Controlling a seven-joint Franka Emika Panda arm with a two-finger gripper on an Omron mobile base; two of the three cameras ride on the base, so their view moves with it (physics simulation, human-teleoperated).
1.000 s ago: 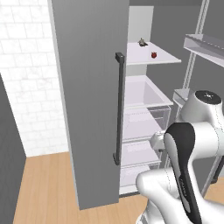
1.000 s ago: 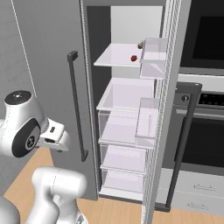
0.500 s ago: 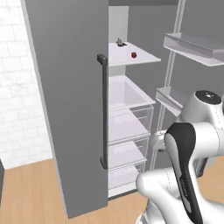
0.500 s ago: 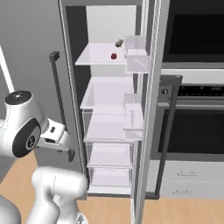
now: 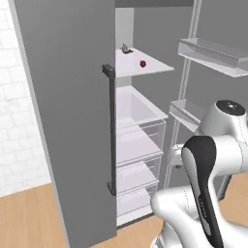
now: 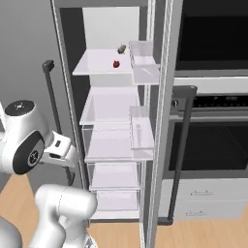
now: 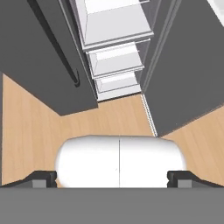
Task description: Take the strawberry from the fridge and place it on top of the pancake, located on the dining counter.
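While the gripper (image 7: 112, 178) hangs empty with jaws wide, the strawberry (image 6: 116, 64) sits on the fridge (image 5: 72, 121) top shelf, just beside a small grey-brown object (image 6: 121, 48); likely light, soft, bruisable; pinch gently across its middle.

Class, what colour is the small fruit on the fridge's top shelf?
Bright red strawberry; clearest in the right base view.

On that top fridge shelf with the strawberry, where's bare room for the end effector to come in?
The white top shelf lies bare from its front edge back to the tiny red strawberry, and across its whole left half. It is crowded at the back right: a small grey-brown object sits behind the strawberry, and the clear door bin borders that side.
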